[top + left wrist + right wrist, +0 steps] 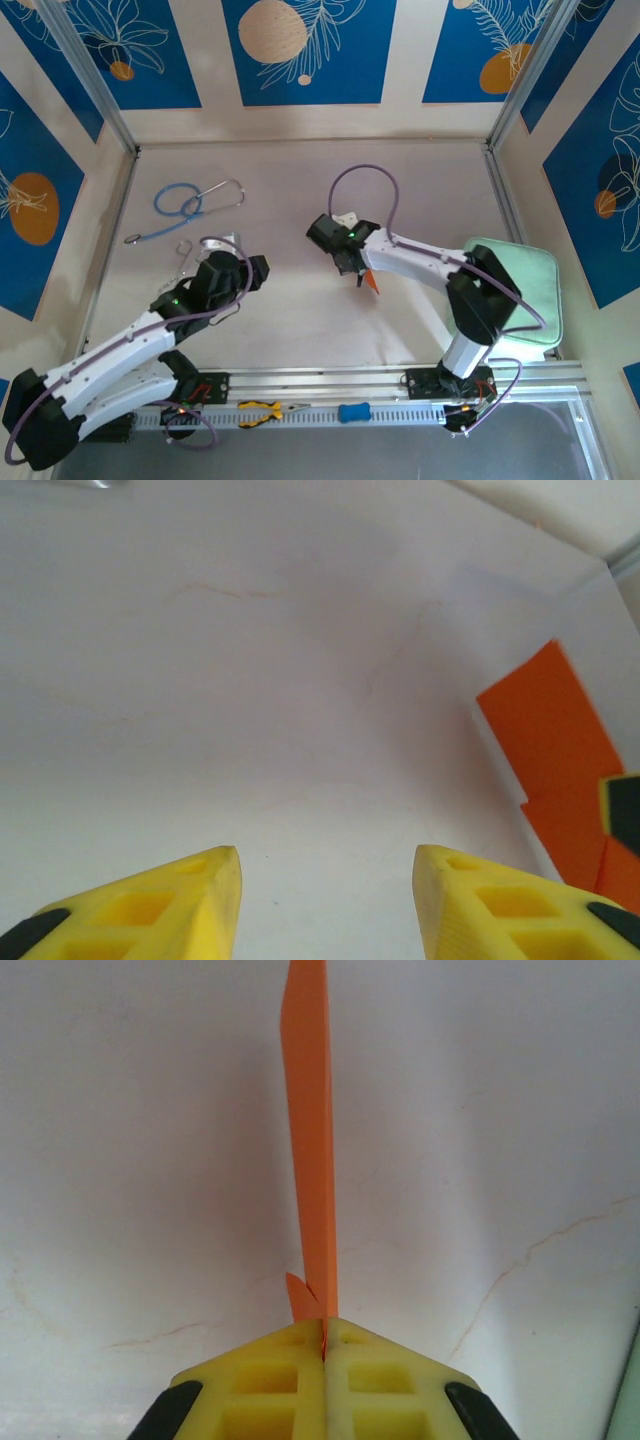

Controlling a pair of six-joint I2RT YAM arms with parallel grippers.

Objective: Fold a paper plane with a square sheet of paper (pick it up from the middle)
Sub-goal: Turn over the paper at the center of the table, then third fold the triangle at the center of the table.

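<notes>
right wrist view is showing the right gripper [324, 1325] pinching the folded orange paper [312, 1160] by one end, jaws pressed together on it, the paper sticking out edge-on over the pale table [120, 1160]. the left gripper [328, 865] is hovering nearby, fingers parted, gripping nothing, well apart from the paper.

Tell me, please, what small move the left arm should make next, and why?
Probably ease the left gripper toward the orange paper: its jaws stand open and empty, while the right gripper is shut on one end, leaving the rest free to grasp.
</notes>
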